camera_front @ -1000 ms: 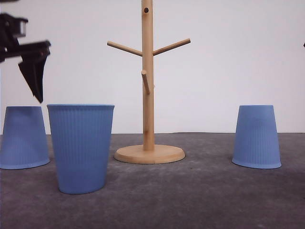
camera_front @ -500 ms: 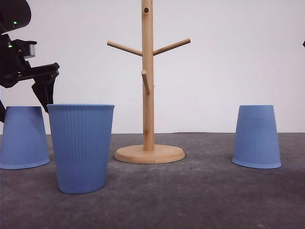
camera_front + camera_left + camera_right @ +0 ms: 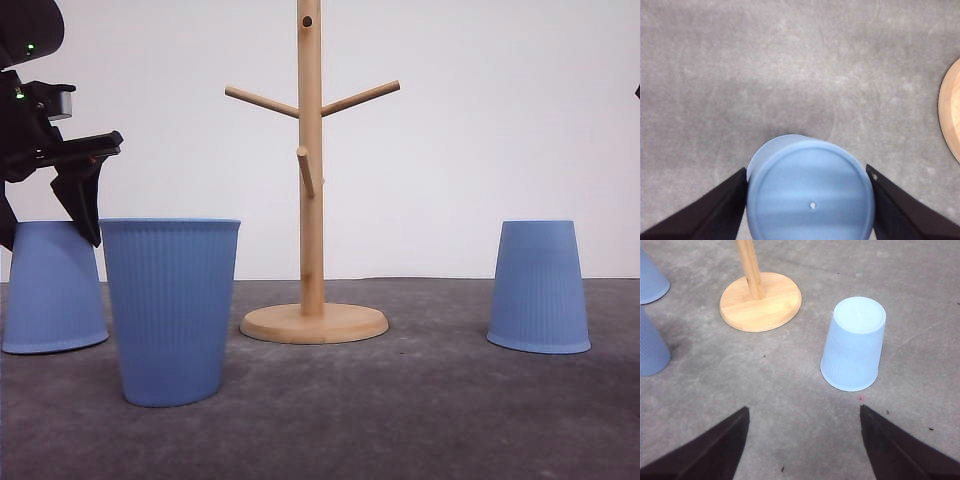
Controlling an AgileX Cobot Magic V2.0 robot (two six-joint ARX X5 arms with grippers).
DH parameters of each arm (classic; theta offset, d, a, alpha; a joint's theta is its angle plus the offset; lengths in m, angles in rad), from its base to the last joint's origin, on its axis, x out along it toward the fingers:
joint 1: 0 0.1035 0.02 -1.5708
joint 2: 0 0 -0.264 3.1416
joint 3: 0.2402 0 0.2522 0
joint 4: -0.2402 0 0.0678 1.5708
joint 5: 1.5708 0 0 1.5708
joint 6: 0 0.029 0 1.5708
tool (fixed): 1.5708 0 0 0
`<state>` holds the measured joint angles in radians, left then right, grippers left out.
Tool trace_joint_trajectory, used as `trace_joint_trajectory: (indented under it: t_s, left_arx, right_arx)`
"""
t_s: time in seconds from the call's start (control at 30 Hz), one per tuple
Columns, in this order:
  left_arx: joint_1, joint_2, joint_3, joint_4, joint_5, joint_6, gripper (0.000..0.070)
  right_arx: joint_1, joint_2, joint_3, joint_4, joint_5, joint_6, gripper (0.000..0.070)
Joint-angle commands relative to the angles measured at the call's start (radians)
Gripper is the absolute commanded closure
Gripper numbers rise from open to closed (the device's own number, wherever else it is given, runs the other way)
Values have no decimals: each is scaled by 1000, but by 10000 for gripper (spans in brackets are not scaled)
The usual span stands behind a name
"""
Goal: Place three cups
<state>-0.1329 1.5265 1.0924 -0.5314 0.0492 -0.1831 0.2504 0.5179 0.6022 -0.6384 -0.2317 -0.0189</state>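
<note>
Left gripper [image 3: 810, 200] clamps the upturned cup [image 3: 810, 192] left of the wooden stand [image 3: 311, 170] — right gripper [image 3: 805, 440] spread wide.

I found nothing I could read: no word, label, brand, number or sign stood on the cups [image 3: 170, 310], the wooden stand [image 3: 311, 170] or the worktop [image 3: 420, 420].
</note>
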Motion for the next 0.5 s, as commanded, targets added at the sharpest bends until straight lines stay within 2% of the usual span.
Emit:
trace_joint_trajectory:
  t_s: [0.0, 0.13, 0.27, 0.47]
  left_arx:
    - [-3, 20, 15, -1, 10, 2, 363]
    - [-3, 14, 35, -42, 11, 2, 363]
    - [-3, 0, 102, -132, 15, 2, 363]
    - [18, -1, 263, -283, 126, -13, 363]
  right_arx:
    - [3, 3, 14, 14, 4, 9, 253]
    - [3, 3, 14, 14, 4, 9, 253]
    - [3, 3, 14, 14, 4, 9, 253]
    - [3, 3, 13, 14, 4, 9, 253]
